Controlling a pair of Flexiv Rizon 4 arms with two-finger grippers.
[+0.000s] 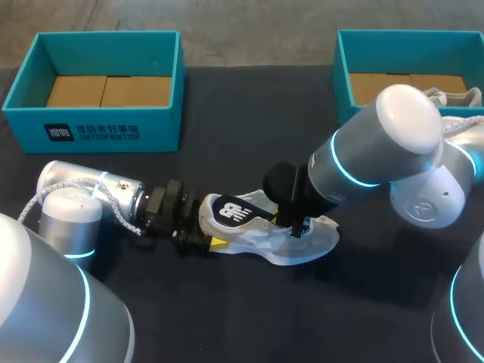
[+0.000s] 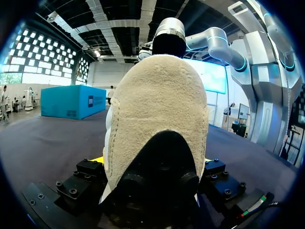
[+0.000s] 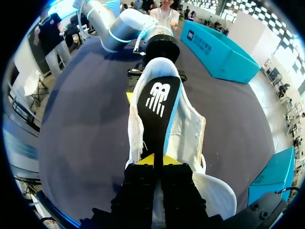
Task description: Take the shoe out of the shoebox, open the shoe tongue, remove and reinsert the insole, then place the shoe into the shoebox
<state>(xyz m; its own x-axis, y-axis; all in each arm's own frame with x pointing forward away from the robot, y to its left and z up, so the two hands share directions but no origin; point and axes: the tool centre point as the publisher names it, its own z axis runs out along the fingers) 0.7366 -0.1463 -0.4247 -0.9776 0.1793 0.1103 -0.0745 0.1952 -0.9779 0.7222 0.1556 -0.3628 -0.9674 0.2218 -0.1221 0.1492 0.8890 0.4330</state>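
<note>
Dead centre on the dark table, below the teal shoebox at 11 o'clock and the second shoebox at 1, the white shoe lies 9-to-3, heel at 9. My left gripper clamps the heel from both sides. My right gripper sits over the forefoot, fingers nearly together, pinching the tongue above the black insole, which runs back toward 9. I reckon the insole has to slide along that line, right arm's job.
</note>
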